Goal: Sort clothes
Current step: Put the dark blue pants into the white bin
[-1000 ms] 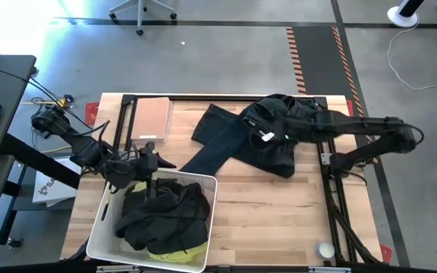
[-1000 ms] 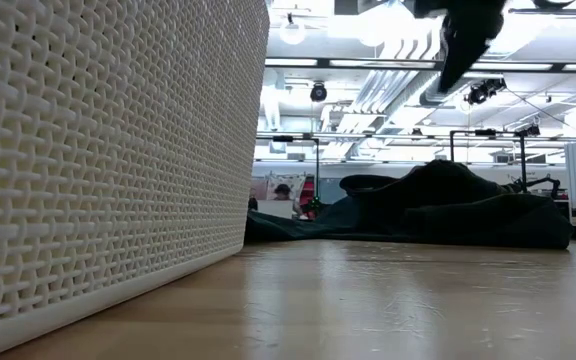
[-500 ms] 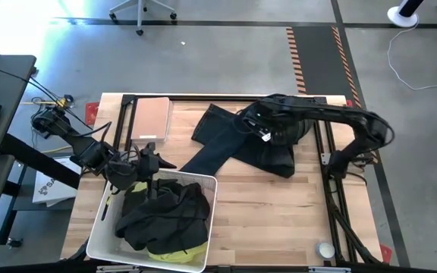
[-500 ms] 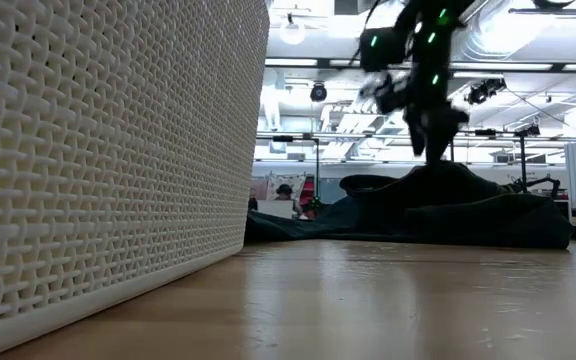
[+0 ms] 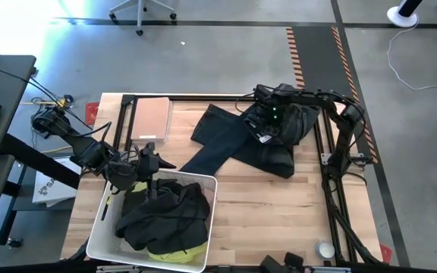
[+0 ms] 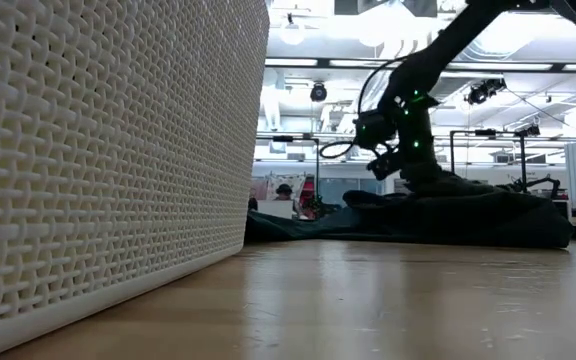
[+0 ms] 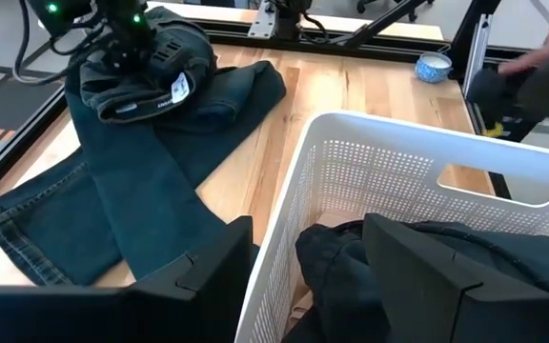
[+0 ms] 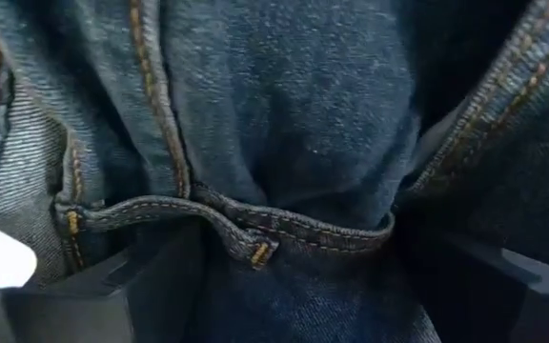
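Two arms: both over the counter (image 5: 279, 205).
Right gripper (image 5: 268, 121): jaws spread wide, pressed down into the dark denim jeans (image 5: 230, 144) near the far edge.
Left gripper (image 5: 152, 161): jaws parted, holding nothing, above the white basket's (image 5: 101, 235) far rim.
Basket contents: black garment (image 5: 161, 212), yellow garment (image 5: 180, 254), at the near left corner.

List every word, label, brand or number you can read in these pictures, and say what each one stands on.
No text can be read.
White tag on the dark denim jeans: dark print, too small to read.
Paper beside the table's left edge: dark marks, too blurred to read.
White basket, tan board and small bowl: no lettering shows.
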Tool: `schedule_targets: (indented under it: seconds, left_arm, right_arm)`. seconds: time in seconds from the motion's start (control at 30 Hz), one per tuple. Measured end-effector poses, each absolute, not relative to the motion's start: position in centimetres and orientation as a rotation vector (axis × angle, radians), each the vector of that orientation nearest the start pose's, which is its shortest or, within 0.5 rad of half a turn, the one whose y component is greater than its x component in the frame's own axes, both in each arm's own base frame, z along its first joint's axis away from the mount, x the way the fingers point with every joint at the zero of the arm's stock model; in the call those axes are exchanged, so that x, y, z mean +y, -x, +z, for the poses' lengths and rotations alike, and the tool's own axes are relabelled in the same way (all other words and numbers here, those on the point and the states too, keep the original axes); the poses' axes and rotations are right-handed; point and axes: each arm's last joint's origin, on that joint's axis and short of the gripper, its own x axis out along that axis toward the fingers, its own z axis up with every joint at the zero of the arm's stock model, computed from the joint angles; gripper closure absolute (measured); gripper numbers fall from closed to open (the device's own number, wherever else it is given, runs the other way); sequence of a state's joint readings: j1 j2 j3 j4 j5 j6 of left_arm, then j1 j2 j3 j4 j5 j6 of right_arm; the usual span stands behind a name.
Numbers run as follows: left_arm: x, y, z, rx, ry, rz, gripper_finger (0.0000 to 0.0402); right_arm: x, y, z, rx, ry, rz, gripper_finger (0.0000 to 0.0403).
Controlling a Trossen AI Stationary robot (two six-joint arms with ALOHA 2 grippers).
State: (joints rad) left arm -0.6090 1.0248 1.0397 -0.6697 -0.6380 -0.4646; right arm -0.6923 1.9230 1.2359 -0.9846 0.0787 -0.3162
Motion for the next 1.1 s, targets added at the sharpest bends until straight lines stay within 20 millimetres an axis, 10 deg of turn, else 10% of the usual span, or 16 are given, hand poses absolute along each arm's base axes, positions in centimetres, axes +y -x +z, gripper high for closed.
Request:
schedule_targets:
  seconds: [0.5, 1.1]
  left_arm:
    - [-9.9, -17.2, 32.4, 0.552, 0.111, 0.187, 0.0204]
    - [-10.4, -16.6, 32.3, 0.509, 0.085, 0.147, 0.0204]
  right_arm:
    - [-16.9, -26.9, 11.8, 1.597, -0.168, -0.310, 0.0083]
    - [-11.3, -27.9, 13.3, 1.354, -0.218, -0.507, 0.0344]
